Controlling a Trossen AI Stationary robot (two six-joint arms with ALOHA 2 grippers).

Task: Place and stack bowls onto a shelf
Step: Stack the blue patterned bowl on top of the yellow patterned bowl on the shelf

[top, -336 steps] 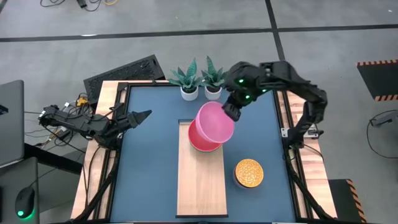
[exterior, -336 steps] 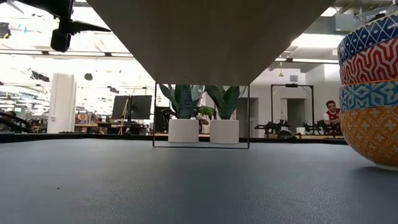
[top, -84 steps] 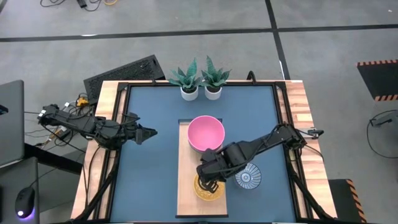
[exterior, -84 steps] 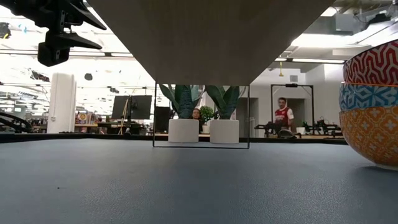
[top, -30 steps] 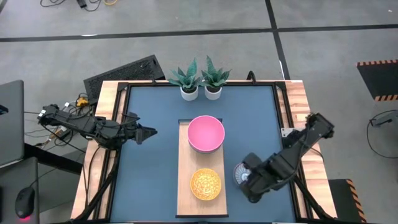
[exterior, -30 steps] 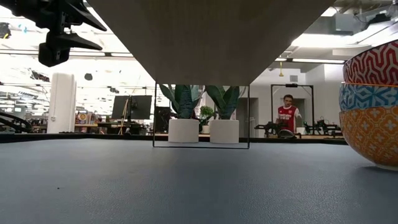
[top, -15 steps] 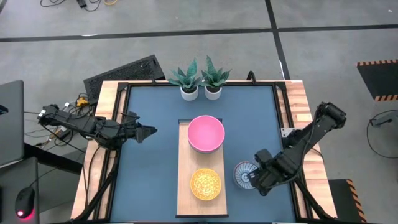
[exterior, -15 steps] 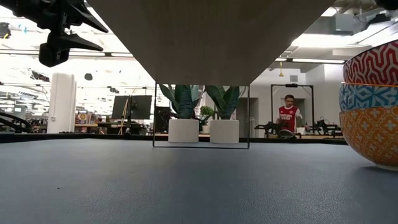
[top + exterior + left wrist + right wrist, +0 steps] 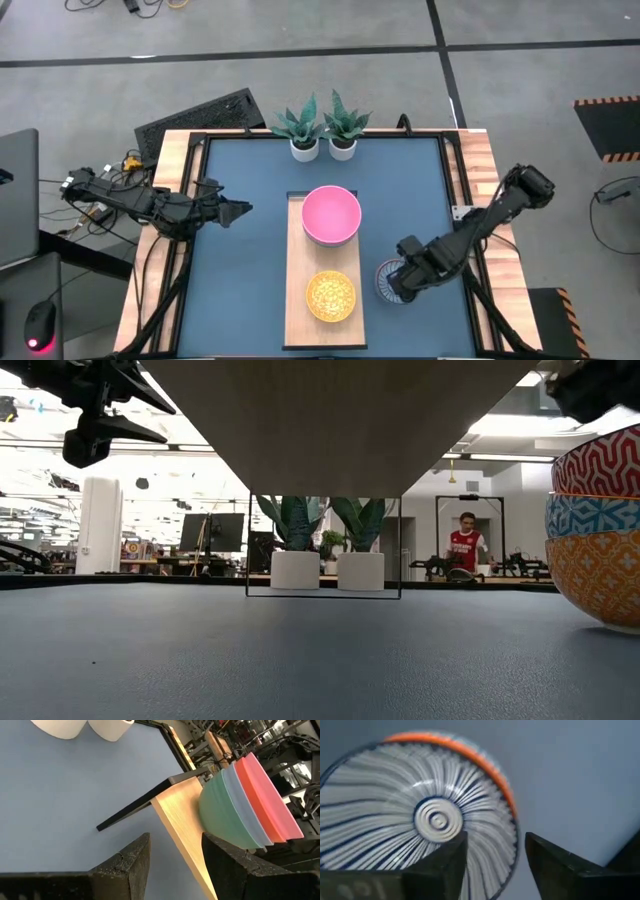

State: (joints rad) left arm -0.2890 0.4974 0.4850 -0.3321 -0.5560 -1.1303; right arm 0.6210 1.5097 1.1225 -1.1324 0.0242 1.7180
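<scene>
On the shelf [image 9: 322, 255] a stack of large bowls [image 9: 331, 215], pink on top, rests at the far end. In the left wrist view it shows teal, blue and pink [image 9: 245, 800]. A yellow patterned bowl [image 9: 330, 295] sits on the shelf's near part. Right of the shelf a stack of small patterned bowls [image 9: 385, 285] stands on the table; its top bowl [image 9: 437, 820] is blue-white striped inside with an orange rim. My right gripper [image 9: 495, 840] hovers open just above that rim [image 9: 590, 385]. My left gripper [image 9: 235, 211] waits open, above the table's left side.
Two white plant pots [image 9: 320, 148] stand at the table's far edge. The dark blue tabletop [image 9: 245, 290] has a wooden border with black rails [image 9: 470, 200]. In the low view the shelf board [image 9: 330, 420] spans overhead, and a person [image 9: 465, 545] shows far behind.
My right gripper has moved from above the shelf's far part toward the near edge, coming over the small bowl stack. It has come down far enough to show at the low view's top right. The bowls have moved: the pink one now tops the stack at the shelf's far end, and the yellow one sits on the shelf's near part.
</scene>
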